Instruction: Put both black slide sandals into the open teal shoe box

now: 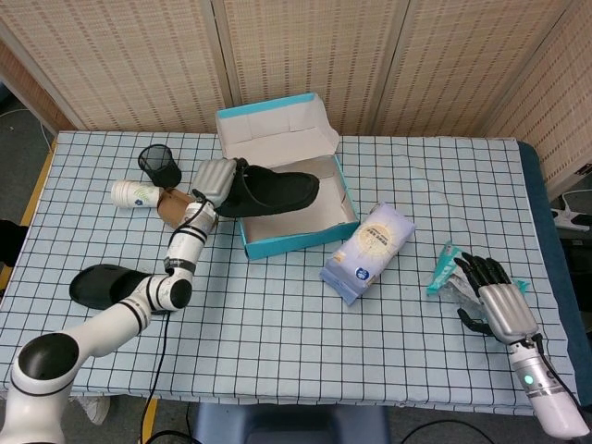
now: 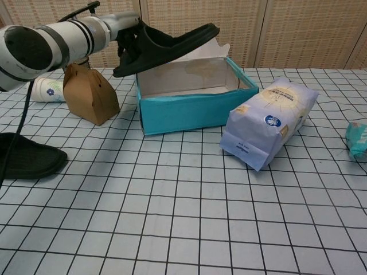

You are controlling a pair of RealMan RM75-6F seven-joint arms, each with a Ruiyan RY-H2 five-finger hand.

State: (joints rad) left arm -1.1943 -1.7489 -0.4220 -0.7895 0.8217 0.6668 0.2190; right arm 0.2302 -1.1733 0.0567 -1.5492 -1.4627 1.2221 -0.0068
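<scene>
on a white tablecloth with a black grid point(image 1: 277, 314), the left hand point(image 1: 215, 178) grips a black slide sandal point(image 1: 273, 191) by its heel end, holding it over the open teal cardboard shoe box point(image 1: 294, 190), toe toward 3 o'clock. the second black slide sandal point(image 1: 104, 285) lies flat at the table's 8 o'clock. a black mesh cup point(image 1: 160, 166), a white paper cup point(image 1: 134, 193) lying on its side and a brown paper bag point(image 1: 173, 201) sit at 10 o'clock. a pale blue flour bag point(image 1: 367, 252) lies just right of the box. the right hand point(image 1: 492, 298), fingers spread, hovers over a teal snack packet point(image 1: 460, 275) at 4 o'clock.

On a checked tablecloth point(image 1: 277, 314): a white-blue bag point(image 1: 367, 252) at centre, a snack packet point(image 1: 455, 271) at 3 o'clock, and a paper cup point(image 1: 132, 192), brown carton point(image 2: 89, 93) and black mesh cup point(image 1: 160, 166) at 10 o'clock.
</scene>
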